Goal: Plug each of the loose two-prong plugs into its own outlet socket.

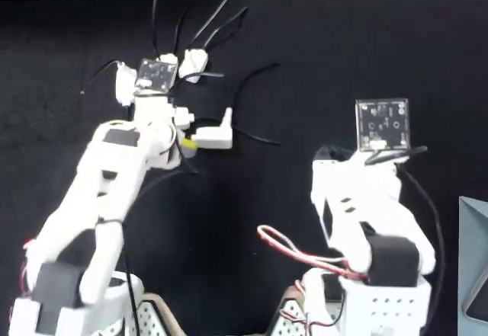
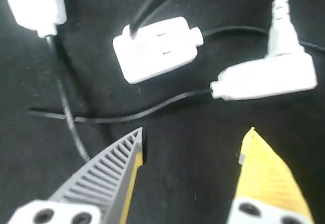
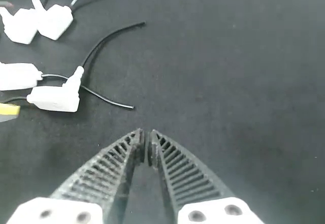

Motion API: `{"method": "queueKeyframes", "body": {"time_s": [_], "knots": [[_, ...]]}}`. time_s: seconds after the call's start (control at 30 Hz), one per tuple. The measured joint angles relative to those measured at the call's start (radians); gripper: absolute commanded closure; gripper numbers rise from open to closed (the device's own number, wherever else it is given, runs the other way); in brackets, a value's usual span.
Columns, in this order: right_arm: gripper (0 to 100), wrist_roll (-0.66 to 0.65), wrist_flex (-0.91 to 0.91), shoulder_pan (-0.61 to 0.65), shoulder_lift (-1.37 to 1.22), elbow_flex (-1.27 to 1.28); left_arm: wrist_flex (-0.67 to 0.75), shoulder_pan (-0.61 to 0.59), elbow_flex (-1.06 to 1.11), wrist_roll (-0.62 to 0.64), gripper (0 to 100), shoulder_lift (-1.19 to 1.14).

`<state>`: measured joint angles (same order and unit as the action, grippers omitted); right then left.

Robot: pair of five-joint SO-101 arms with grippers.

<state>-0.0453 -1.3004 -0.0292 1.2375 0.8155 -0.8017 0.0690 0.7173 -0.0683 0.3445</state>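
Left hand (image 2: 195, 132) agape and empty, right hand (image 3: 146, 132) closed and empty, both over black cloth tabletop (image 1: 343, 46).

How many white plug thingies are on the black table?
5. A leftmost piece in the high view, two back pieces side by side, a slotted socket and an L-shaped plug by the left fingers. The left arm may hide more.

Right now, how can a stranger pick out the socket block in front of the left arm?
On the black cloth, look just beyond the open jaws of the left arm. Among the white pieces there, the socket block is the only one with two short parallel slots on its face.
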Motion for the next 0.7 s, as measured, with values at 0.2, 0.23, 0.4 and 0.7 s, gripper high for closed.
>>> {"method": "queueKeyframes", "body": {"time_s": [0.2,0.23,0.4,0.7], "knots": [[98.1,0.0,0.034,0.051,-0.008,0.061,-0.107,-0.002,0.077,0.005,83,0.319],[98.0,0.0,0.034,0.057,-0.006,0.071,-0.112,-0.002,0.107,0.005,87,0.382],[98.3,0.0,0.04,0.064,-0.006,0.138,-0.112,-0.009,0.258,0.005,96,0.68],[98.5,0.061,0.04,0.064,-0.003,0.259,-0.104,-0.092,0.551,0.005,96,1.073]]}}
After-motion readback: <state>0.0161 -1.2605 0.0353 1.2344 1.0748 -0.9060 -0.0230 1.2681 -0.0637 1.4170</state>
